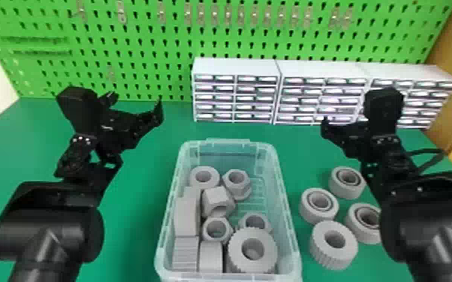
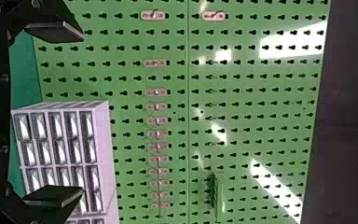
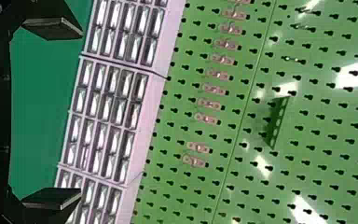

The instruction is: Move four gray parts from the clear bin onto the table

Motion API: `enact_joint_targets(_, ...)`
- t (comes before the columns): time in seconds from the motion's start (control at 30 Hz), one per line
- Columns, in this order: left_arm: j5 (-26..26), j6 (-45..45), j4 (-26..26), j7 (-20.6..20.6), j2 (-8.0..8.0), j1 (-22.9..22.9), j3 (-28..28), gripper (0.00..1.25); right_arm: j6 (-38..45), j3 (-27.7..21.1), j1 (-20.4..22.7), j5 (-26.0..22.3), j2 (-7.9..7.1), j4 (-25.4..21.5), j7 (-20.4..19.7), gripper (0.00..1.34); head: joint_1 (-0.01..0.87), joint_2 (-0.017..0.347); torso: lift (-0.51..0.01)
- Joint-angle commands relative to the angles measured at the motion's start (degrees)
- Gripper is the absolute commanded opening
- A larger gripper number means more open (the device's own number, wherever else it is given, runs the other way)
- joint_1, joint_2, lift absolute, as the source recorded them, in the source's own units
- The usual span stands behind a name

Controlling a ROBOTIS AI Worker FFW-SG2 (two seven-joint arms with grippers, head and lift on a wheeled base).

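1. Clear plastic bin [image 1: 290,225], mid-table; near end has a ribbed ring [image 1: 237,251] on the R, gray blocks [image 1: 186,215] along the L wall.
2. Farther in, same bin: hex nuts [image 1: 207,235] thru the middle, plain ring [image 1: 195,183] at far L.
3. Green table [image 1: 139,210], R of bin: 4 gray pts out. Ribbed pt [image 1: 336,258] nearest, 2 round pts w/ inner rings [image 1: 308,214] behind it, a 3rd farthest. R arm partly covers one.
4. L gripper [image 1: 135,104], up past bin's L side: empty, fingers [image 2: 56,31] wide apart.
5. R gripper [image 1: 343,122], up past bin's R side: same, empty & wide.
6. Drawer cabs [image 1: 234,67], far, ctr to R, at table's back.
7. Green pegboard [image 1: 142,48] behind, w/ small clips [image 1: 122,13] up top.
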Motion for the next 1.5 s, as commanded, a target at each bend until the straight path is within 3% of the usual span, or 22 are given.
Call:
enact_joint_targets(0.0, 0.3, -0.7, 0.0, 0.5, 0.00, -0.2, -0.9, 1.12, -2.5, -1.9, 0.1, -3.4, 0.17, 0.6, 2.7, 1.23, 0.686, 0.026, -0.050)
enact_joint_targets(0.23, 0.4, -0.6, 0.0, 0.6, 0.17, 0.1, -0.6, 1.12, -2.6, -2.6, 0.2, -4.4, 0.61, -0.7, 5.2, 1.22, 0.686, 0.026, -0.050)
enact_joint_targets(0.9, 0.1, -0.2, 0.0, 0.6, 0.17, 0.7, 0.2, 1.12, -1.6, 3.3, 0.9, -4.6, 0.61, -2.4, 5.2, 1.22, 0.686, 0.026, -0.050)
enact_joint_targets(1.47, 0.6, -0.2, 0.0, 0.6, 0.17, 0.8, 0.4, 1.12, -0.7, 3.1, 0.7, -5.9, 0.35, -2.9, 5.2, 1.22, 0.686, 0.026, -0.050)
